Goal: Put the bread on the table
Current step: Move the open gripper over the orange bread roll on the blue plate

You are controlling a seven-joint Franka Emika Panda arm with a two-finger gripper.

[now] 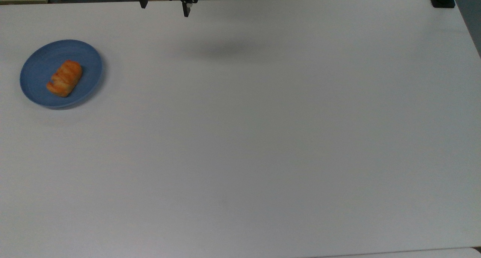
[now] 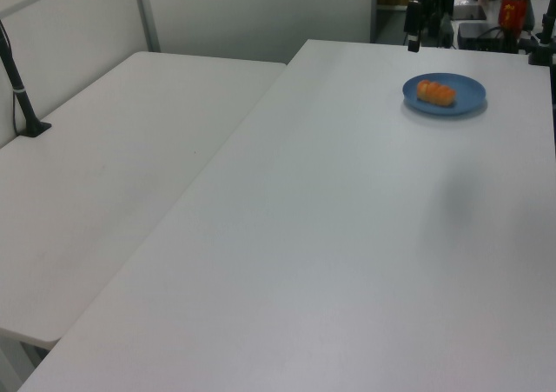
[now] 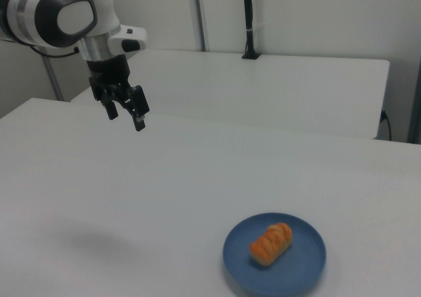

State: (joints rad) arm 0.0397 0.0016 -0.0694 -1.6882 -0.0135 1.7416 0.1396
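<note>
Hovering high above the counter [image 1: 263,138] with fingers apart and empty, the claw [image 3: 125,109] is sitting well apart from the bread [image 3: 270,243] lying on the blue plate [image 3: 302,270]; an off-centre grasp risks dragging that plate.

light: bright, even – shadows: soft smudge on table [image 1: 263,156] – glare: none

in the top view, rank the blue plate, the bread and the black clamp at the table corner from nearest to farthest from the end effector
1. Round blue plate, toward the top view's left of the open end effector.
2. Small golden-orange braided bread, lying on that plate, slightly farther.
3. Black clamp, at the white table's far corner on the top view's right.
</note>
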